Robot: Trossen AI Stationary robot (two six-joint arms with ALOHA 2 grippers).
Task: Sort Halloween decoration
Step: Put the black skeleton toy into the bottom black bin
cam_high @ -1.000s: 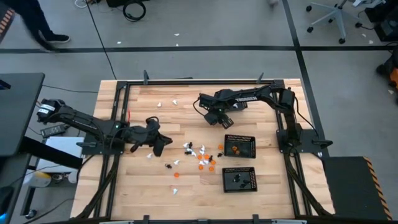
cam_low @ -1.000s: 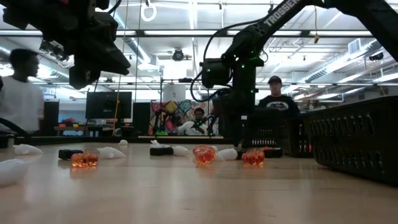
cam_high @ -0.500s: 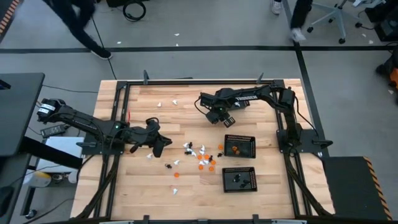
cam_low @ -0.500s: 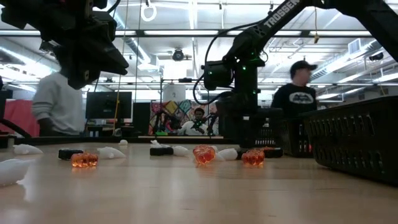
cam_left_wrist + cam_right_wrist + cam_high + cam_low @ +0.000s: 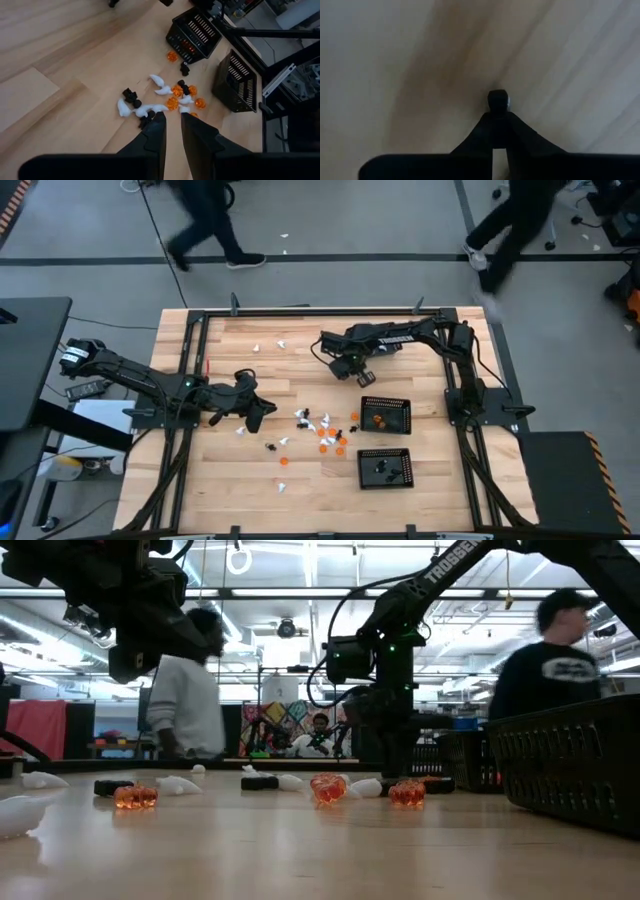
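A small black figure (image 5: 498, 100) is pinched between the tips of the right gripper (image 5: 499, 116), right down against the wooden table (image 5: 250, 470); the fingers are clenched on it. In the high view that right gripper (image 5: 364, 377) is seen toward the far middle of the table, just beyond the farther of the two trays. The rest of the Halloween decoration (image 5: 318, 430) is scattered in a loose cluster at mid-table: white, orange and black figures mixed together, with a few white ones (image 5: 283, 343) lying apart near the far edge. From table height, orange figures (image 5: 328, 787) and white ones are seen lined across the boards.

To the right of the cluster two black mesh trays are set. Orange pieces are held in the farther tray (image 5: 385, 415); dark pieces are seen in the nearer tray (image 5: 386, 467).

The left gripper (image 5: 170, 119) is held above the table to the left of the cluster, its fingers set narrowly apart with nothing between them; the pile is seen beyond its tips.

Beyond the table, a person in a white top (image 5: 190, 700) and a person in a dark shirt (image 5: 550, 660) are seen.
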